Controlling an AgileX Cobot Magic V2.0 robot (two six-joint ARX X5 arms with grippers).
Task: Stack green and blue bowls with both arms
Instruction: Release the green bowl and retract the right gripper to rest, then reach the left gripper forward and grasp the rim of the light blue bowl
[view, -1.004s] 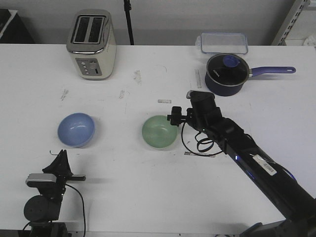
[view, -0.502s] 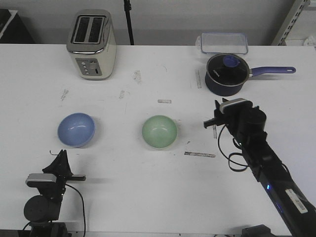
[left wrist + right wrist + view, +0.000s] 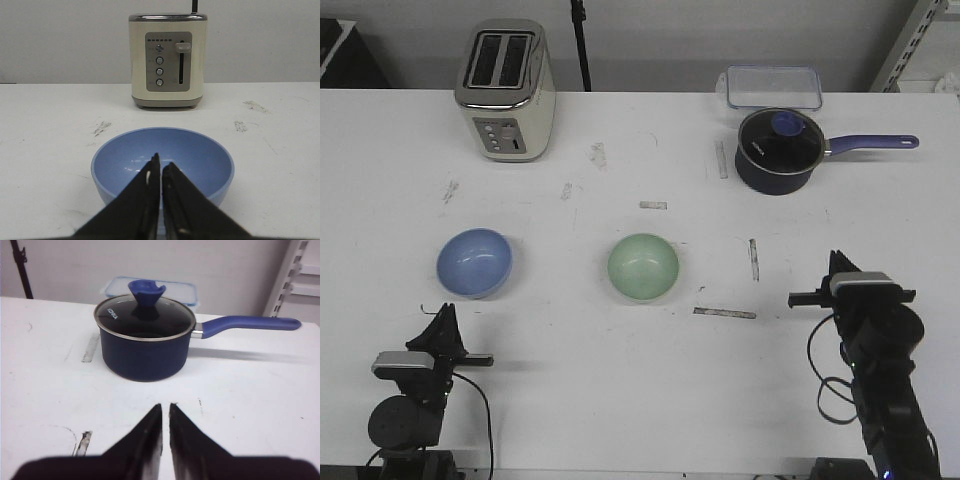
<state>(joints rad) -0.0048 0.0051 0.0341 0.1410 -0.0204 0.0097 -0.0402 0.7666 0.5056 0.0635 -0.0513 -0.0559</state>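
Note:
The light blue bowl [image 3: 474, 263] sits upright on the table's left side, and the pale green bowl [image 3: 643, 268] sits upright near the middle, well apart from it. My left gripper [image 3: 444, 311] rests near the front left edge, just short of the blue bowl. In the left wrist view the blue bowl [image 3: 200, 160] lies right beyond the shut, empty gripper [image 3: 161, 163]. My right gripper [image 3: 837, 262] is low at the front right, far to the right of the green bowl. In the right wrist view it [image 3: 165, 408] is shut and empty, facing the saucepan.
A cream toaster [image 3: 506, 90] stands at the back left. A dark blue lidded saucepan [image 3: 778, 150] with its handle to the right and a clear lidded container [image 3: 773, 86] stand at the back right. Short tape strips [image 3: 725, 313] mark the table.
My right arm has drawn back from beside the green bowl to the front right of the table. The green bowl stays in place. The left arm has not moved.

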